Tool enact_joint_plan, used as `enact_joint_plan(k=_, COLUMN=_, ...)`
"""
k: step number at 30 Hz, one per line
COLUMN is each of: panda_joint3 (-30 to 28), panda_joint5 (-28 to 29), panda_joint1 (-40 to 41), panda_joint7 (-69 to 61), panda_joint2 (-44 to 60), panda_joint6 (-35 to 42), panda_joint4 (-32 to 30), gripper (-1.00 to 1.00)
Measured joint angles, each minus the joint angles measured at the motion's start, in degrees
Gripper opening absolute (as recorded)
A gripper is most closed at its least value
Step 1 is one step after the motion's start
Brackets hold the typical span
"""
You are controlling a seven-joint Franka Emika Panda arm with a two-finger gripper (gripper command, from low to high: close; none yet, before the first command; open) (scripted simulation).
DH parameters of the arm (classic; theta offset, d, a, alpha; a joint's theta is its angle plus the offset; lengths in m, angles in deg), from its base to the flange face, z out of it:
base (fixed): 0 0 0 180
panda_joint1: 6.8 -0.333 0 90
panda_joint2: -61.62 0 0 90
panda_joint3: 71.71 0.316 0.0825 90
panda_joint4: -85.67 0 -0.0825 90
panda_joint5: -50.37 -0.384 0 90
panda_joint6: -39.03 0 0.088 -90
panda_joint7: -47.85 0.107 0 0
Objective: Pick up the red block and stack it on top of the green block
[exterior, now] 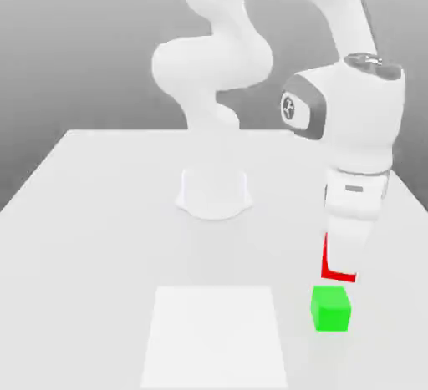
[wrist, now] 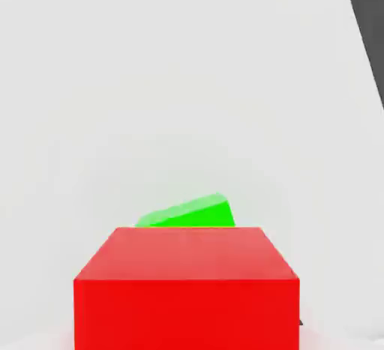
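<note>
Red block (exterior: 338, 266): small rigid cube, matte faces, likely light and not slippery; best held on two opposite flat sides. It sits between the fingers of the gripper (exterior: 343, 270), which are clamped on it, lifted off the table (exterior: 100, 213). Green block (exterior: 331, 309) rests on the table directly under the red block, a small gap apart. In the hand view, the green block (wrist: 191, 212) peeks out beyond the red block (wrist: 187, 288). White square patch (exterior: 216, 334) lies beside the green block, toward the exterior view's left.

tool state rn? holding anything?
Tool: shut on the red block, held in the air just above the green block, not yet set down on it.
</note>
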Motion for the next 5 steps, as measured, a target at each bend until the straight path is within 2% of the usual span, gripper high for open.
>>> enact_joint_plan(k=1, panda_joint3=-0.25, panda_joint5=0.49, panda_joint1=-0.09, panda_joint7=0.36, panda_joint2=2.02, panda_joint6=-1.94, panda_joint4=0.08, gripper=-1.0)
enact_joint_plan(k=2, panda_joint3=-0.39, panda_joint5=0.8, panda_joint1=-0.14, panda_joint7=0.56, panda_joint2=3.5, panda_joint6=-3.35, panda_joint4=0.14, gripper=1.0)
enact_joint_plan(k=5, panda_joint3=-0.39, panda_joint5=0.8, panda_joint1=-0.14, panda_joint7=0.56, panda_joint2=3.5, panda_joint6=-3.35, panda_joint4=0.14, gripper=1.0)
